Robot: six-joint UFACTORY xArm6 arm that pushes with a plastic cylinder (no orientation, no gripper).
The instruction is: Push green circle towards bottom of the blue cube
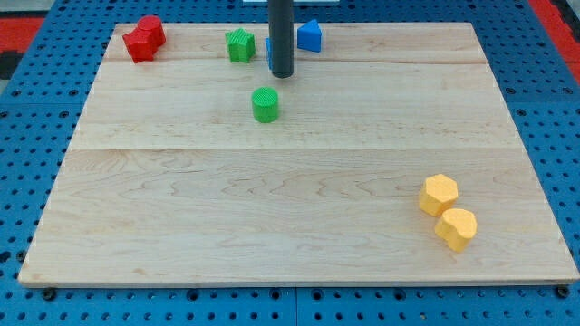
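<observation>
In the camera view, my tip (282, 74) is resting near the wooden board's (299, 226) top edge, just above and to the right of the green circle (265, 105), apart from it. I carry no jaws, only a bare rod, so nothing is being gripped. A blue cube (270, 50) is peeking out behind the rod, another blue block (310, 35) sitting to its right, a green block (240, 44) to its left. Red blocks (144, 38) are lying top left, two yellow blocks (448, 211) bottom right.
</observation>
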